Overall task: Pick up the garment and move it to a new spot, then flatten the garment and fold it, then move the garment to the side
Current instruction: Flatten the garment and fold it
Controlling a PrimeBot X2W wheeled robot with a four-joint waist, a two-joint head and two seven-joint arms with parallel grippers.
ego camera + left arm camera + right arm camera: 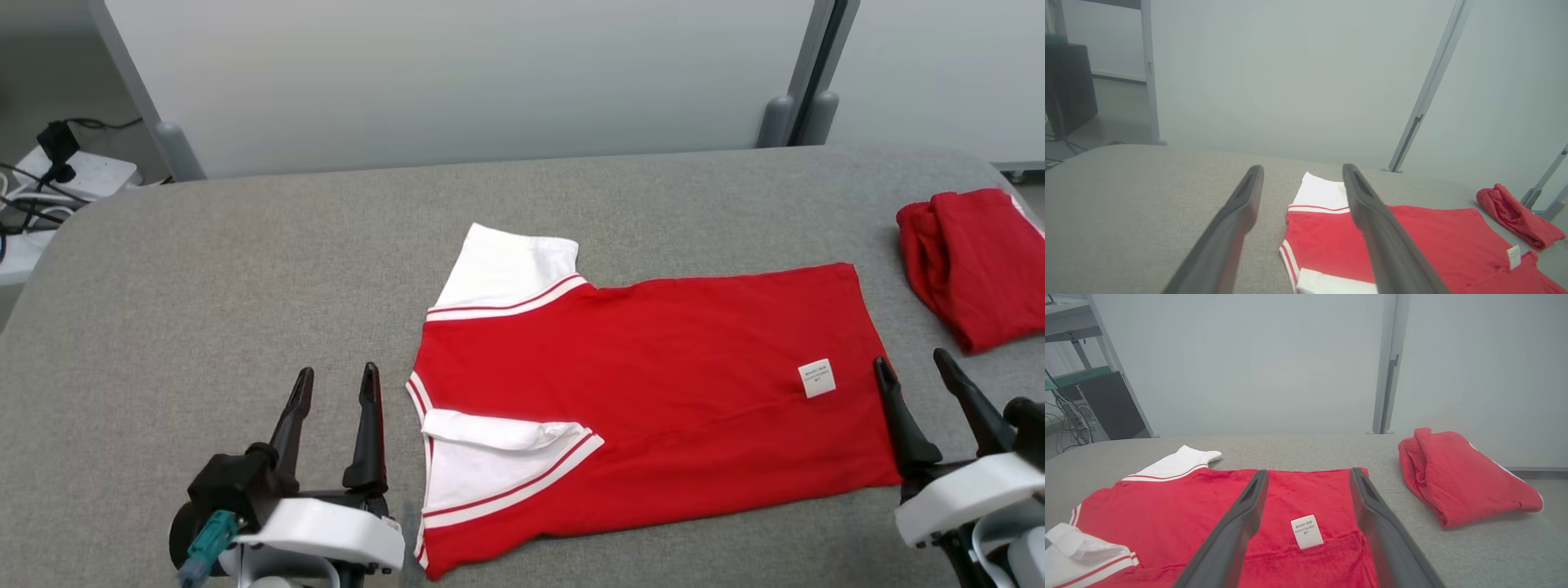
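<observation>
Got the red garment point(653, 392) spread flat on the grey table point(204, 269), roughly mid-table and a bit toward the near edge, neck end facing the left edge, hem facing the right edge. Can spot a small white label point(816, 378) on the red cloth close to the hem. Seeing the far sleeve point(510, 265), white with red stripes, poking out flat toward the far edge, and the near sleeve point(490, 465) tucked in over the body with a rumpled white flap on top.

Spotting the left gripper point(337, 371) toward the near left part of the table, just beside the neck end, fingers spread wide with nothing between them. Same deal with the right gripper point(909, 358): sitting just beside the hem toward the near right corner, fingers wide apart, holding nothing. From the right wrist view, looks like the label sits framed between its two fingers.

Also got a folded red bundle point(971, 261) lying at the right edge, apart from the flat one. Behind the far edge, seeing a pale partition panel point(457, 73), and off the far left corner a white power strip point(77, 167) with black cables on the floor.
</observation>
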